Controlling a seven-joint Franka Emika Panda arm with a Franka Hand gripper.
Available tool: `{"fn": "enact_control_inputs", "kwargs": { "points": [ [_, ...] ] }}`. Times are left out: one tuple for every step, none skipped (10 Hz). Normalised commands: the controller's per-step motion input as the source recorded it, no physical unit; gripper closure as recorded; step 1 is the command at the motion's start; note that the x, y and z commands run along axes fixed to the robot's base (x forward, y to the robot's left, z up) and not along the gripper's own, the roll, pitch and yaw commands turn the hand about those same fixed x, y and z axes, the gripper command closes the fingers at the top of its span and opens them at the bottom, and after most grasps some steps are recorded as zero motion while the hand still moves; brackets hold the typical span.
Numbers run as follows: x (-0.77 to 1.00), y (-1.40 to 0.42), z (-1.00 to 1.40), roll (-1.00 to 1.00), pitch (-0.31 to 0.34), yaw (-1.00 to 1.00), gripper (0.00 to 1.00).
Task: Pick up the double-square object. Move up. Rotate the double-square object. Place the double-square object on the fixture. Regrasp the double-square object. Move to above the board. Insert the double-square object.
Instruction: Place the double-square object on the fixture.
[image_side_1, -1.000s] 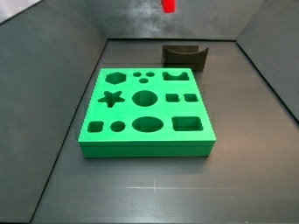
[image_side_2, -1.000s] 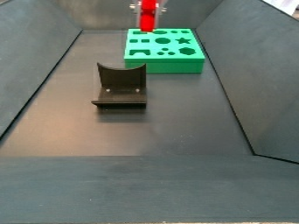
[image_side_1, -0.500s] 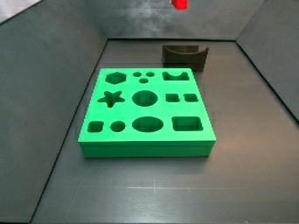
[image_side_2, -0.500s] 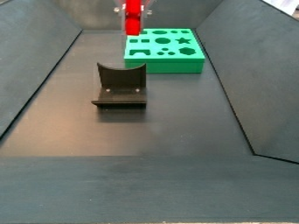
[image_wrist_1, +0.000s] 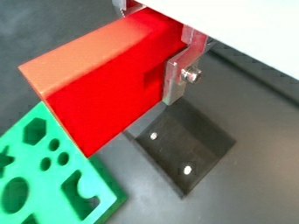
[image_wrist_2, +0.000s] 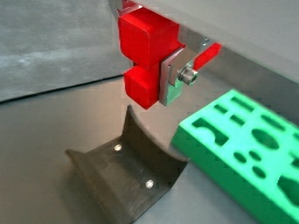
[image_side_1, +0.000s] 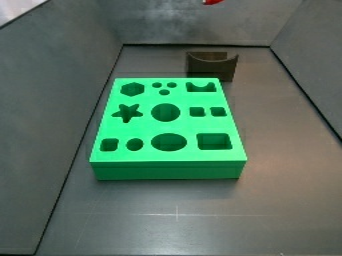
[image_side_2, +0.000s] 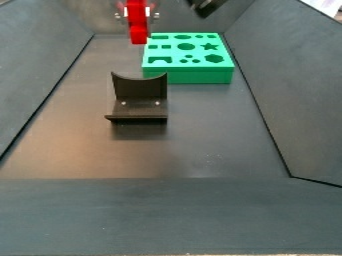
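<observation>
Since the earlier frame the red block has travelled left, off the board toward the fixture. Board (image_side_1: 170, 130) flat on the floor, cut-outs up. Fixture (image_side_2: 136, 98) stands apart from it, toward 7 o'clock in that side view. Block (image_side_2: 136, 22) hangs in the air at the fixture's 12 o'clock. Jaws (image_wrist_2: 158, 66) clamp the block, silver finger (image_wrist_1: 180, 70) flat against its side.
</observation>
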Motion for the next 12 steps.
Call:
{"fn": "enact_control_inputs", "kwargs": {
  "points": [
    [0.13,0.06,-0.01,-0.54,0.170,-0.13,1.00],
    [0.06,0.05,0.00,-0.31,0.113,-0.13,1.00],
    [0.09,0.06,-1.00,-1.00,0.019,-0.16,1.00],
    [0.09,0.06,-1.00,-1.00,0.007,-0.16,1.00],
    [0.11,0.07,-1.00,-1.00,0.013,-0.16,1.00],
    [0.11,0.08,-1.00,-1.00,0.021,-0.16,1.00],
    [0.13,0.08,-1.00,-1.00,0.029,-0.16,1.00],
    [0.14,0.09,-1.00,-1.00,0.023,-0.17,1.00],
    [0.15,0.10,-1.00,-0.89,0.016,-0.16,1.00],
    [0.15,0.10,-1.00,-0.73,0.007,-0.14,1.00],
    [0.16,0.11,-1.00,-0.56,0.004,-0.12,1.00],
    [0.17,0.12,-1.00,-0.39,0.004,-0.11,1.00]
  ]
}}
